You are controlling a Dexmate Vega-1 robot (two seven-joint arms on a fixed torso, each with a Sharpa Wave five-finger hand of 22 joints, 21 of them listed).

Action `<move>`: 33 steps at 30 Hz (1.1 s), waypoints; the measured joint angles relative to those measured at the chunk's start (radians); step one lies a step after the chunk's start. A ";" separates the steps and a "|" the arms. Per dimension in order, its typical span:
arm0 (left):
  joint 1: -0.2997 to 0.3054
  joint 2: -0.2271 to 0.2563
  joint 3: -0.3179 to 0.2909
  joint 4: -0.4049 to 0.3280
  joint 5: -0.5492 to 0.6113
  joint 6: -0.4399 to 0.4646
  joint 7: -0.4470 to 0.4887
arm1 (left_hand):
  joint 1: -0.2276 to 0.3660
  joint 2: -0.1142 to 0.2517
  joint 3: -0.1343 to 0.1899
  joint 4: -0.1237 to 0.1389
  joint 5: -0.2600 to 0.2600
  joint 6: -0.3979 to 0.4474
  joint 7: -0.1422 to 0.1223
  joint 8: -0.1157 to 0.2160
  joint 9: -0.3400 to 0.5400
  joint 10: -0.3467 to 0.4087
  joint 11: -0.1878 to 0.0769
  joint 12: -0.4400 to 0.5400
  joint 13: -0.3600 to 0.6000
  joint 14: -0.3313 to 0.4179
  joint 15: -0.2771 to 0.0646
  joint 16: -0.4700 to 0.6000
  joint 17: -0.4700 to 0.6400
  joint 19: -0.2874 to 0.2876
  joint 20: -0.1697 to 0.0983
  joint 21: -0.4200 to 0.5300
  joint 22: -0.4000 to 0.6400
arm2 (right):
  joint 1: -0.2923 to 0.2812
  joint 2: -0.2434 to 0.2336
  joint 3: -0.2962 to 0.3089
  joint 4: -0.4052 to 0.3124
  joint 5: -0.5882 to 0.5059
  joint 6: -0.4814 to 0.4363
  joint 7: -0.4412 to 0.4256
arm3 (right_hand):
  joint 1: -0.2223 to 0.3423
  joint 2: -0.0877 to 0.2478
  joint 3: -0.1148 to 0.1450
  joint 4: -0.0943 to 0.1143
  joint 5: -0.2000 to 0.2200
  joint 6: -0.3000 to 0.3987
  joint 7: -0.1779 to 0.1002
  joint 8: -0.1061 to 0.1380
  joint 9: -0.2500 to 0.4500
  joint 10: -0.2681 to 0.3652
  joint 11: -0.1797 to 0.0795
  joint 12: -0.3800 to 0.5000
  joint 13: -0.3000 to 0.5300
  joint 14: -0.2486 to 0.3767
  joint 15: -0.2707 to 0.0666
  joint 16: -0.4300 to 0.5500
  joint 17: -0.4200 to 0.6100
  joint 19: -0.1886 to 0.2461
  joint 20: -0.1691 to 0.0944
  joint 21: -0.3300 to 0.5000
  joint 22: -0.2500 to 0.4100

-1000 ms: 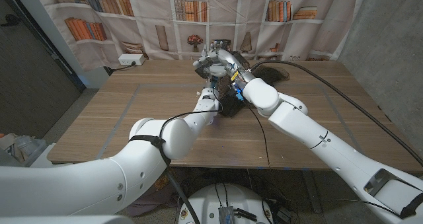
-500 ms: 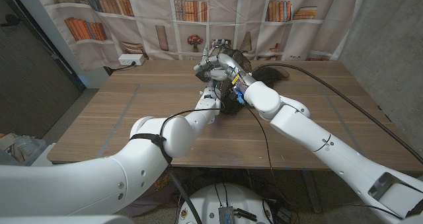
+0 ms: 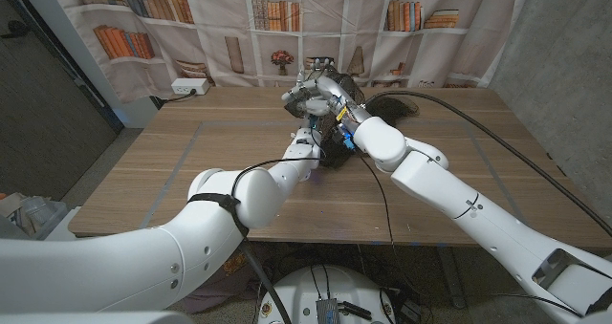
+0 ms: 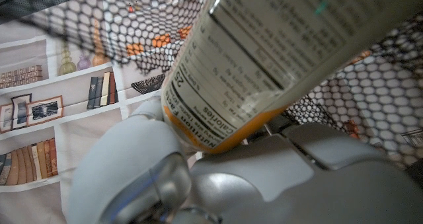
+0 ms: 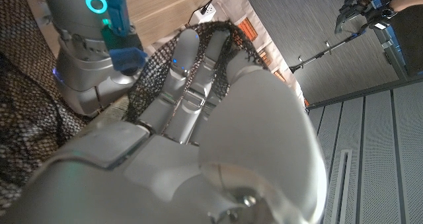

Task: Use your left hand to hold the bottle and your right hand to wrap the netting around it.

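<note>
A pale bottle [image 4: 264, 59] with a printed label and an orange band is gripped by my left hand [image 4: 218, 178] near its lower end. Black netting [image 4: 119, 26] hangs around and behind it. In the head view my left hand [image 3: 308, 138] is at mid-table, holding the bottle up. My right hand [image 3: 317, 87] sits over the bottle's top, and the netting [image 3: 337, 144] bunches below and trails to the right. In the right wrist view my right hand [image 5: 198, 131] holds netting [image 5: 218, 36] draped over its fingertips. The bottle is mostly hidden in the head view.
A black cable [image 3: 478, 123] runs across the table's right half. A white power strip [image 3: 186, 88] lies at the back left against the bookshelf backdrop. A person's gloved hand [image 5: 360, 9] shows far off in the right wrist view.
My right hand has stayed over the bottle's top, holding netting. The left hand has held its place.
</note>
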 measured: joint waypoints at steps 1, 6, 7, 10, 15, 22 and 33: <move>-0.002 0.002 0.002 0.006 0.005 0.002 0.001 | 0.000 0.000 0.000 0.000 0.000 0.000 0.000 0.000 0.000 0.000 0.000 0.000 0.000 0.000 0.000 0.000 0.000 0.000 0.000 0.000 0.000 | 0.000 0.000 0.000 0.000 0.000 0.000 -0.001 | 0.000 0.000 0.000 0.000 0.000 0.000 0.000 0.000 0.000 0.000 0.000 0.000 0.000 0.000 0.000 0.000 0.000 0.000 0.000 0.000 0.000; -0.008 0.003 0.005 0.023 0.017 0.012 0.004 | 0.000 0.000 0.000 0.000 0.000 0.000 0.000 0.000 0.000 0.000 0.000 0.000 0.000 0.000 0.000 0.000 0.000 0.000 0.000 0.000 0.000 | 0.011 0.008 0.003 0.007 -0.002 0.009 -0.008 | 0.000 0.000 0.000 0.000 -0.001 0.000 0.000 0.000 0.000 0.000 0.000 0.000 0.000 0.000 0.000 0.000 0.000 0.000 0.000 0.000 -0.003; -0.009 0.003 0.005 0.024 0.017 0.012 0.004 | 0.000 0.000 0.000 0.000 0.000 0.000 0.000 0.000 0.000 0.000 0.000 0.000 0.000 0.000 0.000 0.000 0.000 0.000 0.000 0.000 0.000 | 0.011 0.008 0.003 0.007 -0.002 0.009 -0.008 | 0.000 0.000 0.000 0.000 -0.001 0.000 0.000 0.000 0.000 0.000 0.000 0.000 0.000 0.000 0.000 0.000 0.000 0.000 0.000 0.000 -0.004; -0.014 0.004 0.006 0.033 0.030 0.021 0.009 | 0.000 0.000 0.000 0.000 0.000 0.000 0.000 0.000 0.000 0.000 0.000 0.000 0.000 0.000 0.000 0.000 0.000 0.000 0.000 0.000 0.000 | 0.021 0.017 0.004 0.014 -0.006 0.019 -0.011 | 0.000 0.000 0.001 -0.001 -0.003 0.000 0.000 0.000 0.003 0.000 0.000 0.000 0.000 0.000 0.000 0.000 0.000 0.000 0.000 0.000 -0.005; -0.016 0.003 0.013 0.041 0.054 0.037 0.009 | 0.000 0.000 0.004 0.004 0.000 0.000 0.000 0.000 0.000 0.000 0.000 0.000 0.000 0.000 0.000 0.000 0.000 0.000 0.000 0.000 0.000 | 0.043 0.036 -0.001 0.037 -0.014 0.042 -0.012 | 0.000 0.000 0.001 -0.001 0.000 0.000 0.000 0.000 0.005 0.000 0.000 0.000 0.000 0.000 0.000 0.000 0.000 0.000 0.000 0.000 -0.005; -0.012 -0.002 0.024 0.041 0.078 0.055 -0.005 | 0.000 0.000 0.004 0.004 0.000 0.000 0.000 0.000 0.000 0.000 0.000 0.000 0.000 0.000 0.000 0.000 0.000 0.000 0.000 0.000 0.000 | 0.081 0.068 -0.009 0.081 -0.029 0.066 -0.013 | 0.000 0.000 0.001 -0.001 0.000 0.004 -0.004 0.000 0.005 0.000 0.000 0.000 0.000 0.002 0.002 0.000 0.005 0.000 0.000 0.000 -0.005; -0.009 -0.013 0.040 0.043 0.103 0.070 -0.014 | 0.000 0.000 0.004 0.004 0.000 -0.001 0.000 0.000 0.000 -0.002 0.002 0.000 0.000 0.000 0.000 0.000 0.000 0.000 0.000 0.000 0.000 | 0.152 0.136 -0.034 0.170 -0.042 0.092 -0.012 | -0.003 -0.003 0.001 -0.001 0.000 0.004 -0.004 -0.004 0.005 0.000 0.000 0.000 0.000 0.002 0.002 0.000 0.005 0.000 0.000 0.006 -0.009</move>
